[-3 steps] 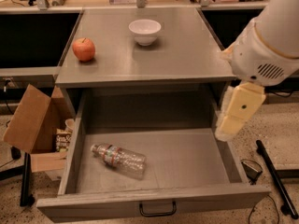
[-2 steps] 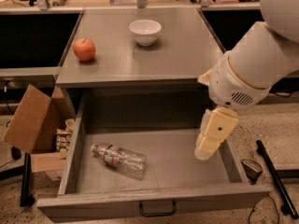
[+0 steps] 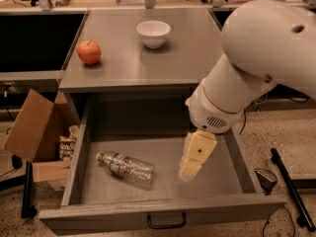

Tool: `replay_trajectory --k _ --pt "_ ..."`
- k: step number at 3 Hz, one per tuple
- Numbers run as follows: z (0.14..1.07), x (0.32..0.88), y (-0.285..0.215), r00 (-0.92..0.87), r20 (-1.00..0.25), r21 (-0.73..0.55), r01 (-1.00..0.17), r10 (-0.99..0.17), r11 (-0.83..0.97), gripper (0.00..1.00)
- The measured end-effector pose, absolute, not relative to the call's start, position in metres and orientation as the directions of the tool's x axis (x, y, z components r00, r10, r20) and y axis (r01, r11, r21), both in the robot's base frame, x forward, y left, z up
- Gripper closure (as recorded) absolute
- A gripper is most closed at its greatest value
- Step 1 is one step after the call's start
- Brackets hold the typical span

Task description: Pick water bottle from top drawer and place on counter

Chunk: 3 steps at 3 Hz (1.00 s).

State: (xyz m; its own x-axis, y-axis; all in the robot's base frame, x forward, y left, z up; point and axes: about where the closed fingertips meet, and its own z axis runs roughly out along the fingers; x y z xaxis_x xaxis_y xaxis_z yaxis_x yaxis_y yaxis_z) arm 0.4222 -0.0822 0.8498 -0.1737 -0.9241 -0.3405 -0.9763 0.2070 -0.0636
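The water bottle [image 3: 126,165] lies on its side in the open top drawer [image 3: 98,217], cap toward the left. The tool [image 3: 189,171] hangs just right of it, not touching — released or clenched, I cannot tell. On the table [image 3: 192,58] — a red apple [image 3: 89,52], a white bowl [image 3: 153,32].

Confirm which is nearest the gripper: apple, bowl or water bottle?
The water bottle: it lies in the open top drawer, where the gripper hangs; the apple and white bowl sit up on the counter.

Single high camera, front, looks down: tool [image 3: 189,172] over open top drawer [image 3: 98,217], counter [image 3: 128,68] beyond.
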Motion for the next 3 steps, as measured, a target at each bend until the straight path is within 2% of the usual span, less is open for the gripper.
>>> replay_trajectory --k 1,3 --pt "0.783 0.430 -0.028 -0.181 -0.343 0.000 -0.981 -0.922 0.193 0.00" --pt "0.697 0.460 0.020 -0.254 -0.331 0.073 -0.967 -0.909 0.243 0.00"
